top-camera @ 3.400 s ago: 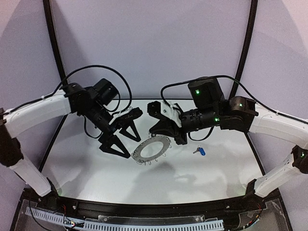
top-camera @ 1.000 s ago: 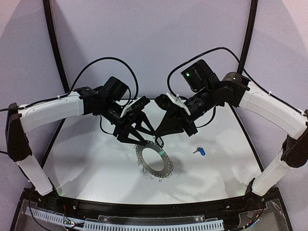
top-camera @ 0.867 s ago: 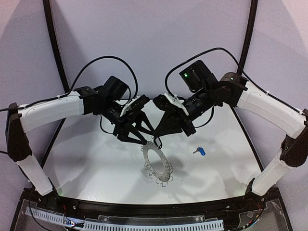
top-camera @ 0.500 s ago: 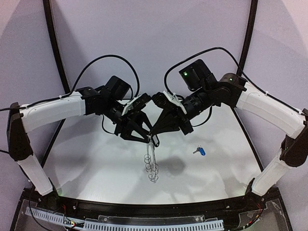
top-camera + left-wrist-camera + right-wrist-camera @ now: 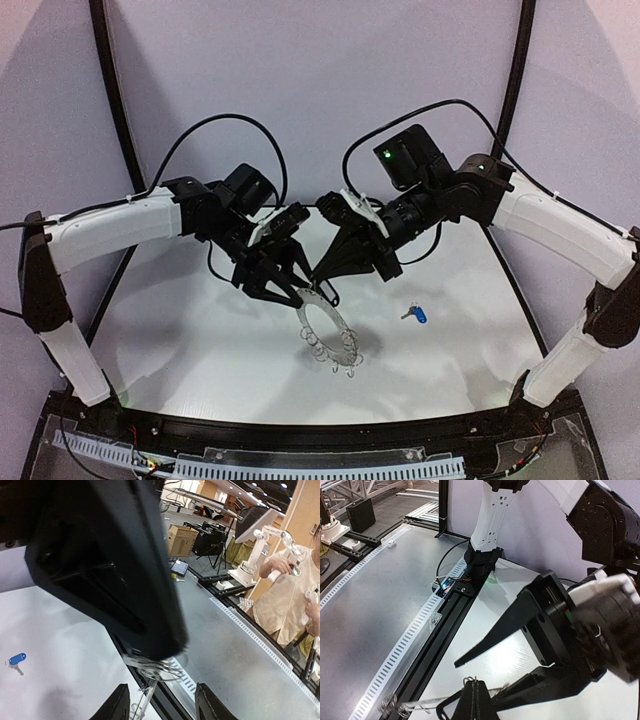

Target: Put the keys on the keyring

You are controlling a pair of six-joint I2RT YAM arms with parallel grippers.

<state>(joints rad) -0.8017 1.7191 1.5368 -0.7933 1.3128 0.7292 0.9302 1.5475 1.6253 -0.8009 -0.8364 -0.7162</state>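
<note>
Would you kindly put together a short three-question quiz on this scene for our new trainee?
1. Fill in: the key lying on the table has a ____ tag.
2. True or false: the keyring lies flat on the table.
3. The right end effector is: A) open, B) shut on the keyring, C) shut on a key.
Key: 1 blue; 2 false, it is held tilted above the table; 3 B.

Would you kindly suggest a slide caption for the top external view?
Right gripper holds the keyring tilted over the table, left gripper open beside it; blue-tagged key lies apart.
</note>
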